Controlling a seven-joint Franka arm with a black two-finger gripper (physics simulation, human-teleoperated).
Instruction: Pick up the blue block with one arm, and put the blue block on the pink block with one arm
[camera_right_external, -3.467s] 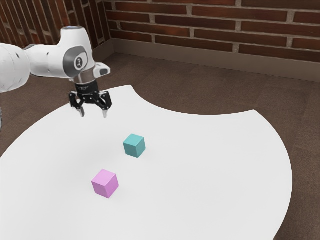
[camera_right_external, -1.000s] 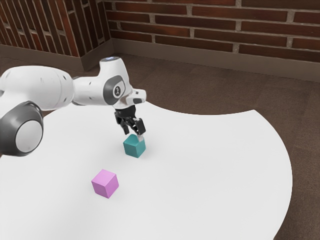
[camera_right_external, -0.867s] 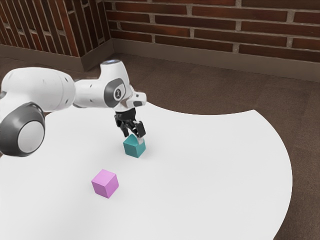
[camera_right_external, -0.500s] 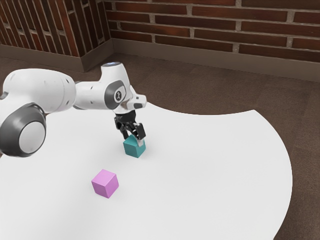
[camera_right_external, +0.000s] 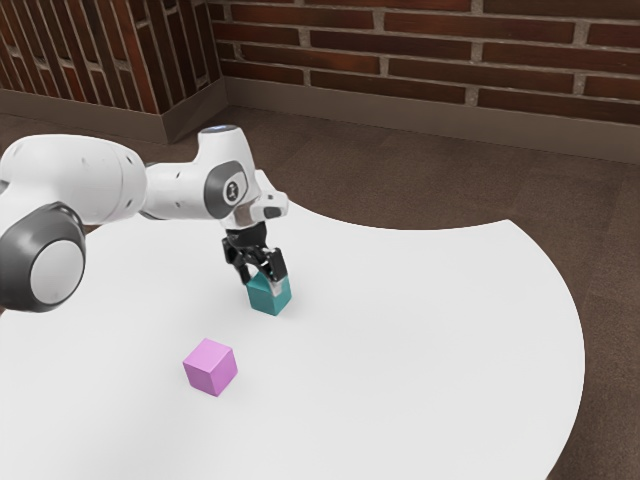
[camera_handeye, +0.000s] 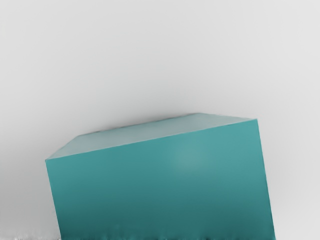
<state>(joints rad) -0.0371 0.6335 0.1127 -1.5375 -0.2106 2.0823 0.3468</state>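
Your blue block (camera_right_external: 270, 299) (it renders teal) sits flat on the white counter (camera_right_external: 430, 330), roughly mid-counter. The target pink block (camera_right_external: 210, 367) is well apart from it, at about 7 o'clock in the exterior view, with bare counter between them.

Handling, my read:
- It's a rigid cube, small and probably light, with flat hard faces, crisp edges and no give. Not fragile.
- The faces look smooth, so expect it to slip or twist if you pinch near an edge or corner.
- Put the pads on two opposite vertical faces, centred and square to them. A diagonal pinch will likely spin it.
- Go low enough for full pad contact, but not so low that you scrape the counter.

The end effector (camera_right_external: 266, 283) points straight down over the block with its jaws spread, one finger on each side of the block's upper part. I don't see them pressing in. It has hold of nothing, and the block's weight is on the counter. In the wrist view the blue block (camera_handeye: 165, 185) is right under the hand and very close. The top face and a sliver of one side show, and its edges run slightly skewed to the hand. Check yaw before you close.

The arm (camera_right_external: 180, 190) enters from 9 o'clock of the exterior view. Its forearm is near level, the wrist is bent down hard and the hand is vertical. The reach looks short, so you should have margin to swing toward 7 o'clock for the placement.
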